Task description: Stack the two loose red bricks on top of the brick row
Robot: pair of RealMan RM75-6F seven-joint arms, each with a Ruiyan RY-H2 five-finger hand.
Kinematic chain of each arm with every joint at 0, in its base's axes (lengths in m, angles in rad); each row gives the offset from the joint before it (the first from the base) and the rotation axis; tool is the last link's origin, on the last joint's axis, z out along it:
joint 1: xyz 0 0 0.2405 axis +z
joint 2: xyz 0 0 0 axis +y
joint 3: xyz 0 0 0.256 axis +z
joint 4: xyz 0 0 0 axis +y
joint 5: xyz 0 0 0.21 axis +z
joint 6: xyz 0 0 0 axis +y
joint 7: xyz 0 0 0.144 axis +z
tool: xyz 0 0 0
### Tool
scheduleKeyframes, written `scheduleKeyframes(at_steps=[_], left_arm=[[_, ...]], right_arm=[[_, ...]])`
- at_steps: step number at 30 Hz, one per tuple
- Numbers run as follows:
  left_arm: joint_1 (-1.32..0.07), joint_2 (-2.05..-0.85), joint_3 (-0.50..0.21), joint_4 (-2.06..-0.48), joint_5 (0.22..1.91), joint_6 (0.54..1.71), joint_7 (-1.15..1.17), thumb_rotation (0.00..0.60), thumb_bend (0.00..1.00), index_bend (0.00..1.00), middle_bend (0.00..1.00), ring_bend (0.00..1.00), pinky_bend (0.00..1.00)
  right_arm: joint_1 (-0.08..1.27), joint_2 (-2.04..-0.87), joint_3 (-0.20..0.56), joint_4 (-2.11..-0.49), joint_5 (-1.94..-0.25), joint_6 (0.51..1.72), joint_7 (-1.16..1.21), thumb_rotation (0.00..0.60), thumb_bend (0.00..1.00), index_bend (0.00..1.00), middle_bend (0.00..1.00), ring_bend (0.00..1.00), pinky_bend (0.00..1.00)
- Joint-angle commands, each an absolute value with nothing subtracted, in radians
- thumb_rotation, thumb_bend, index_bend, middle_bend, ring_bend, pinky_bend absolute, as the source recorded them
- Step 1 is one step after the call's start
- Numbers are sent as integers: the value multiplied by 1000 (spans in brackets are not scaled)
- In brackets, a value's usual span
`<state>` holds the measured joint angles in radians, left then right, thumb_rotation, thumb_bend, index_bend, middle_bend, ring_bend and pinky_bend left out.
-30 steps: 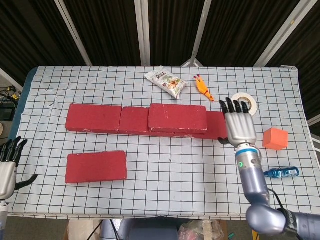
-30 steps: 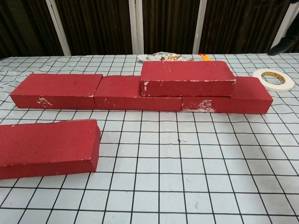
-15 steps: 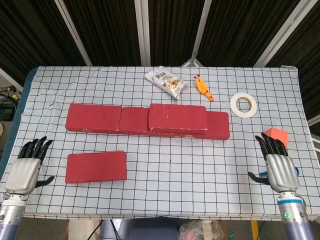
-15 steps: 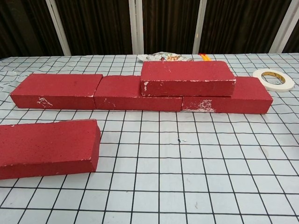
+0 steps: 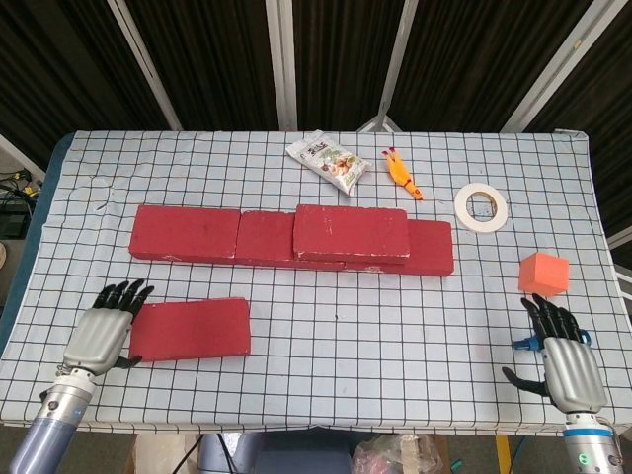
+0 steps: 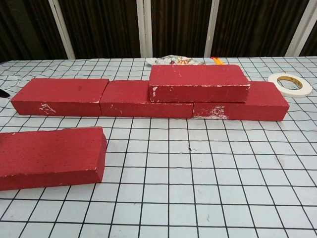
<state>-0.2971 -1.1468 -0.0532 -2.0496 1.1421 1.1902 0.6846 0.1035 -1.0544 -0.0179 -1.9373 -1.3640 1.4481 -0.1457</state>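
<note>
A row of red bricks (image 5: 188, 233) (image 6: 64, 96) lies across the middle of the table. One red brick (image 5: 352, 233) (image 6: 198, 83) is stacked on the row's right part. A loose red brick (image 5: 190, 329) (image 6: 49, 157) lies flat near the front left. My left hand (image 5: 102, 334) is open, just left of that loose brick, fingertips near its left end. My right hand (image 5: 565, 359) is open at the front right edge, far from the bricks. In the chest view only a dark tip of my left hand (image 6: 3, 92) shows at the left edge.
At the back lie a snack packet (image 5: 327, 162), a yellow rubber chicken (image 5: 400, 174) and a tape roll (image 5: 481, 206) (image 6: 290, 84). An orange cube (image 5: 544, 274) sits at the right, with a blue object mostly hidden behind my right hand.
My left hand has moved right and forward up to the loose brick's left end. My right hand has pulled back from the brick row to the front right edge.
</note>
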Motion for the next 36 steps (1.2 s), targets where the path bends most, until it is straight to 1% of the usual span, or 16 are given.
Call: scheduleKeyframes(at_steps=[1, 8, 13, 22, 26, 34, 36], left_arm=[[-320, -1177, -41, -2038, 1115, 1168, 701, 600, 0, 30, 0, 0, 58], [-352, -1269, -31, -1985, 1082, 1176, 743, 600, 0, 18, 0, 0, 58], [-369, -1335, -32, -1952, 1056, 1202, 782, 600, 0, 9, 0, 0, 58], [-407, -1389, -33, -1941, 993, 1216, 834, 600, 0, 0, 6, 0, 70], [-424, -1403, -34, -1939, 961, 1225, 862, 600, 0, 0, 53, 28, 107], [-463, -1419, -41, -1944, 884, 1239, 915, 600, 0, 2, 107, 86, 147], [-470, -1421, -41, -1945, 873, 1244, 923, 600, 0, 17, 145, 108, 164]], right_arm=[[101, -1055, -14, -1938, -1367, 1445, -143, 600, 187, 83, 32, 0, 0], [95, -1053, -12, -1936, -1377, 1434, -134, 600, 187, 83, 32, 0, 0], [94, -1050, -4, -1934, -1370, 1424, -125, 600, 187, 83, 32, 0, 0], [86, -1040, 11, -1929, -1354, 1418, -110, 600, 187, 83, 32, 0, 0], [86, -1038, 13, -1930, -1352, 1410, -106, 600, 187, 83, 32, 0, 0], [84, -1041, 21, -1930, -1342, 1403, -115, 600, 187, 83, 32, 0, 0], [84, -1042, 23, -1931, -1339, 1400, -117, 600, 187, 83, 32, 0, 0]])
